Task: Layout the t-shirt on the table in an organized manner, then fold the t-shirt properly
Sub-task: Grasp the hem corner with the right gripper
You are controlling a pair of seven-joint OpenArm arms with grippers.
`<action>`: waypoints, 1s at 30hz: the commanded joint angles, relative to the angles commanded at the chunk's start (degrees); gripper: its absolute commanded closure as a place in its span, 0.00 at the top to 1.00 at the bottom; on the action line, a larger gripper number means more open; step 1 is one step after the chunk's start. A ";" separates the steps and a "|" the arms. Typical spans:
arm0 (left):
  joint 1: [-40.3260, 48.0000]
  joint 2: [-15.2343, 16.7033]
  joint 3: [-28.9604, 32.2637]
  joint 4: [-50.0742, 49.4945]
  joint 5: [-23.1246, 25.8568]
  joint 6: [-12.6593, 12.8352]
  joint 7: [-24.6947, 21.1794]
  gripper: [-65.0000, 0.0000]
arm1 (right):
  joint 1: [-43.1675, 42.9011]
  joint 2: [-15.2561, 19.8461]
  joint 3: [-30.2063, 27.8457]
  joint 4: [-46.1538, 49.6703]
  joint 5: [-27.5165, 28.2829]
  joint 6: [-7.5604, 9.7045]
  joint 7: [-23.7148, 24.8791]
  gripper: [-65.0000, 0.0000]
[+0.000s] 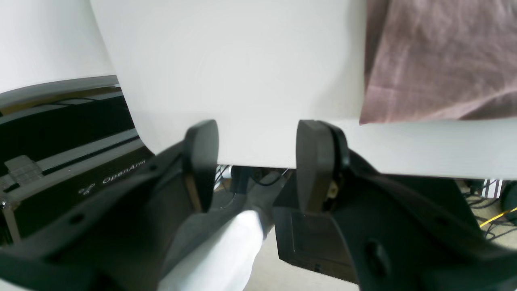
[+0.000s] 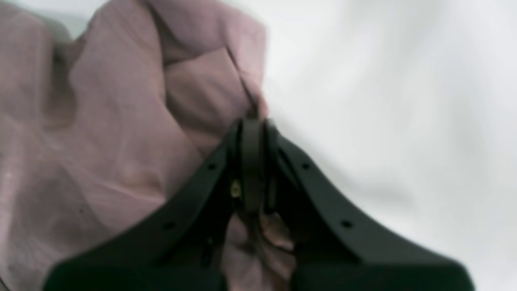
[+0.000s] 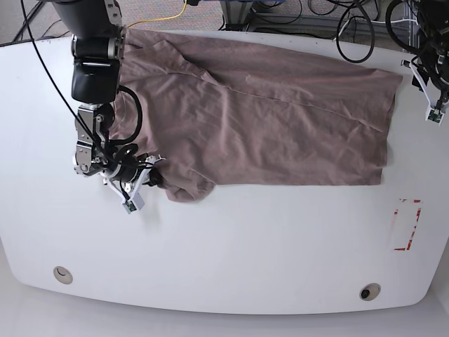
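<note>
Left wrist view: the left gripper (image 1: 256,151) hangs with its jaws spread apart and nothing between them, over the rounded edge of the table (image 1: 226,72). A corner of the t-shirt (image 1: 440,60) lies flat on the table just beyond and to one side of the fingertips, not touching them.

Right wrist view: the right gripper (image 2: 253,125) is pinched closed on a bunched fold of the t-shirt (image 2: 121,153), with fabric caught between its fingers. The table (image 2: 396,101) is bare beside it.

Base view: the t-shirt (image 3: 266,119) is spread wide across the far half of the table (image 3: 231,260), wrinkled. The right gripper (image 3: 156,179) clamps the shirt's near corner, and the left gripper (image 3: 433,105) sits off the shirt's opposite end. A red mark (image 3: 407,225) lies nearer than the shirt's corner at that opposite end.
</note>
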 joint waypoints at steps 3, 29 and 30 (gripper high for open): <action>0.00 0.09 0.00 0.00 0.00 0.00 0.00 0.44 | -1.14 0.09 -0.18 6.33 -0.18 0.00 -1.49 0.00; 0.00 0.44 6.42 -0.18 0.00 0.00 -0.09 0.44 | -6.24 4.22 0.09 39.65 -0.26 0.00 -15.38 0.00; -0.09 0.44 6.42 -0.18 0.00 0.00 -0.09 0.44 | -6.33 4.31 0.18 39.56 -0.26 0.00 -15.21 0.00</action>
